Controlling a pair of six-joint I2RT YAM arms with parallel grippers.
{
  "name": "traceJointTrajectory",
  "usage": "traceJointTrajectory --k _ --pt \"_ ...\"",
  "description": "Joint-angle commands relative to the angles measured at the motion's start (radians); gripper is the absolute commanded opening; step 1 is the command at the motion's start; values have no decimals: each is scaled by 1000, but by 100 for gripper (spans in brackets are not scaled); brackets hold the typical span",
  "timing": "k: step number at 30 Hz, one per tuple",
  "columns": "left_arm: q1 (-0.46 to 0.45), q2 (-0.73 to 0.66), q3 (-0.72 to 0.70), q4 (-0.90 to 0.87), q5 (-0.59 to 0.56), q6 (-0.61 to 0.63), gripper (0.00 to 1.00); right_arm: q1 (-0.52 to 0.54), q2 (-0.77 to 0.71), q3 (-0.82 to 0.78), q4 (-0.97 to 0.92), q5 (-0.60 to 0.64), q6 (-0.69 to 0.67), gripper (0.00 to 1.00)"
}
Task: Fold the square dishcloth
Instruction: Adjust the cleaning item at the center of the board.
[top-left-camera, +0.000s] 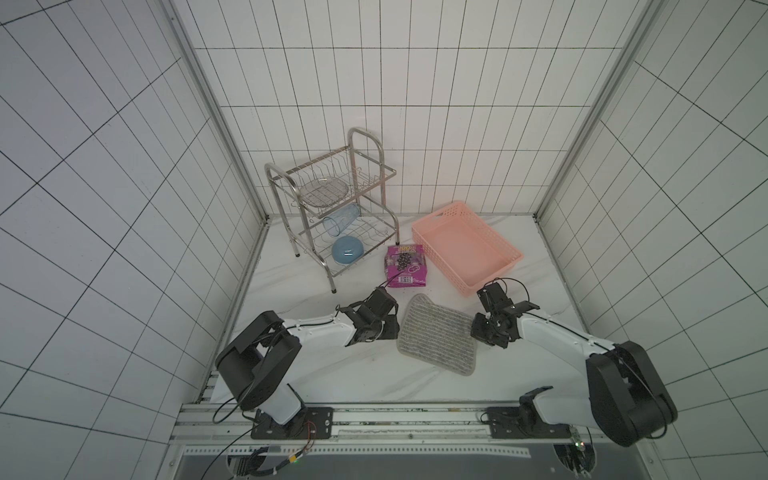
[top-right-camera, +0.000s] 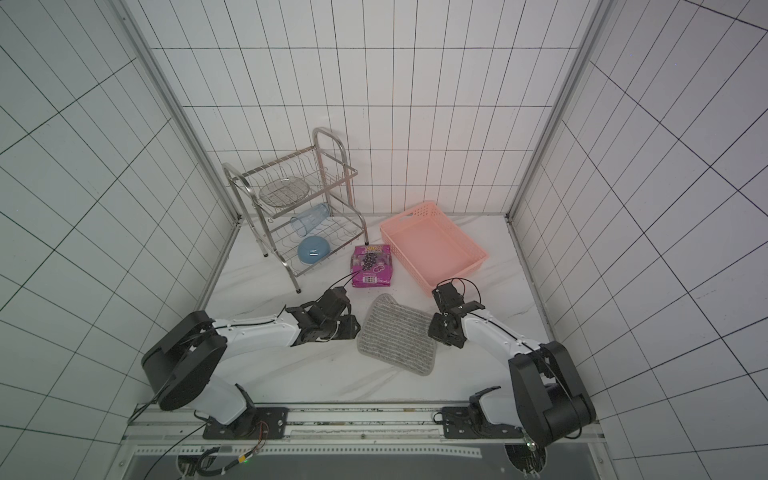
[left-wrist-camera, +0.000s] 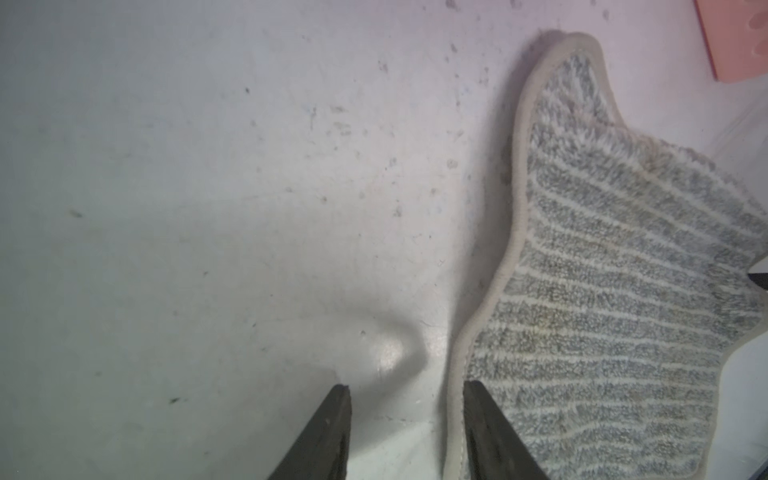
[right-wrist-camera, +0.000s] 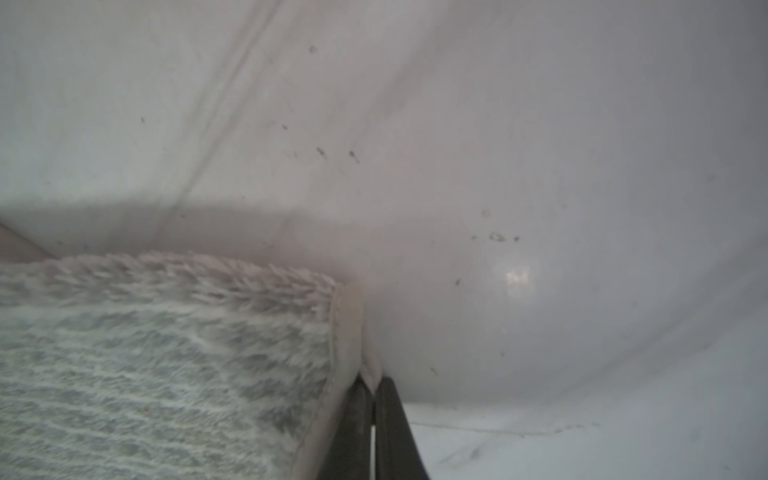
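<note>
I see the square grey striped dishcloth lying on the white marble bench, between both tools. My left tool has its jaws apart, straddling the cloth's plain border edge. My right tool is pinched together on the opposite border, near a corner.

White tiled walls; white marble tabletop; even light.

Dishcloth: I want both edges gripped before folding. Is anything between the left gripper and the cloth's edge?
Nothing visible. The left gripper is open astride the dishcloth border, one finger over the cloth, one over bare table. The right gripper is shut on the opposite edge.
</note>
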Motion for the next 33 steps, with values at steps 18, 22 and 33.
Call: traceJointTrajectory --k 18,22,33 --pt "-6 -137 13 13 -19 18 49 175 -42 158 60 294 -357 0" --pt "-29 -125 49 90 -5 32 50 231 -24 178 72 356 -351 1" --pt "-81 101 120 176 114 -3 48 283 -24 192 70 459 -327 17"
